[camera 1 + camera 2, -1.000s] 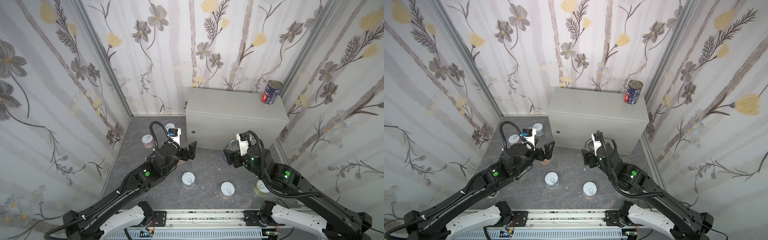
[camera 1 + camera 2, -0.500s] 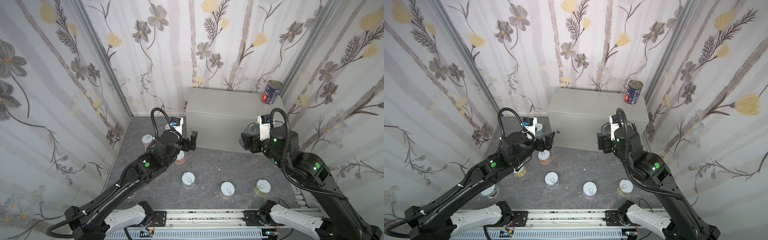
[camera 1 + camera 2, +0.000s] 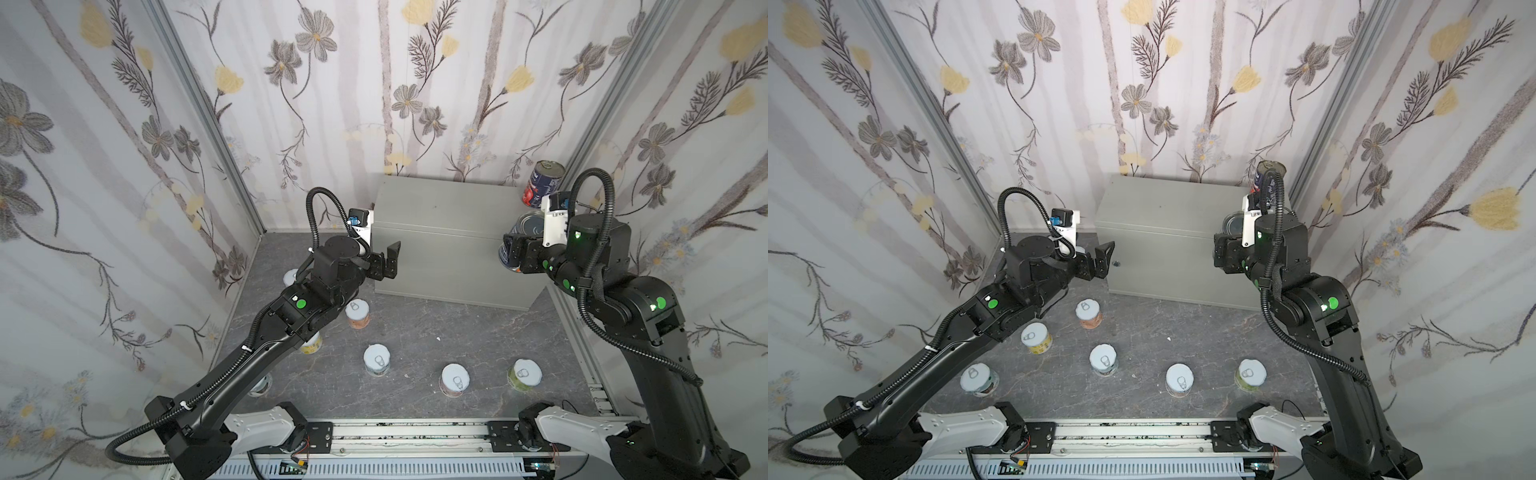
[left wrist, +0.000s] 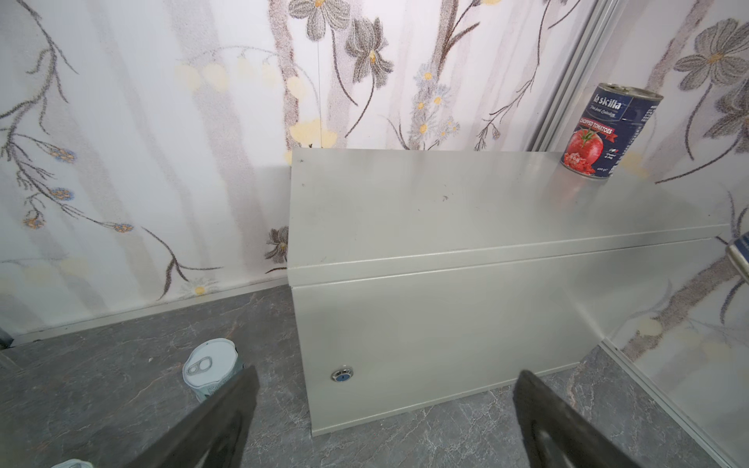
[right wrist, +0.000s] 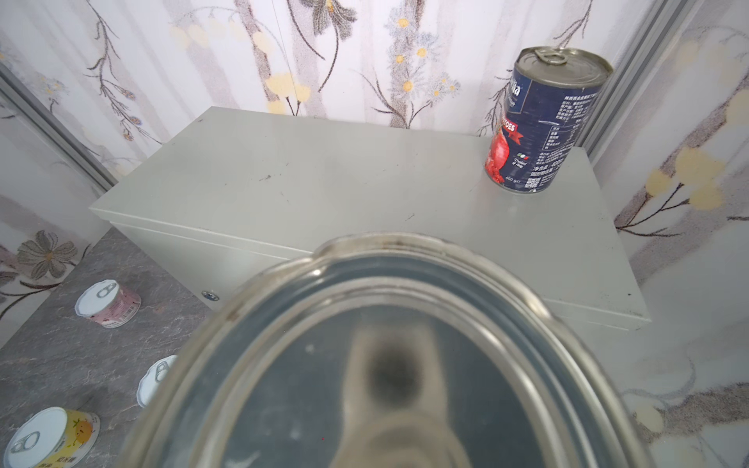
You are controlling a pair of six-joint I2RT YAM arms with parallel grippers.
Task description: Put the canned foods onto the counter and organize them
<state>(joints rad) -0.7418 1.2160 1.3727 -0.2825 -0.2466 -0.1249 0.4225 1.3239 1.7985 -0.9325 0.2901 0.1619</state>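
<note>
While gripping the blue can [image 3: 528,226] by its sides in the partly closed right end effector [image 3: 513,249], holds it raised near the front right edge of the table [image 3: 440,208], probably to clear the rim before setting down. Aims beside the tomato can [image 5: 543,121], upright at the back right corner, likely to start a tidy row. Holds the left end effector [image 3: 387,261] spread wide and empty, well apart. Leaves several short cans [image 3: 1088,313] on the floor [image 3: 415,328].
</note>
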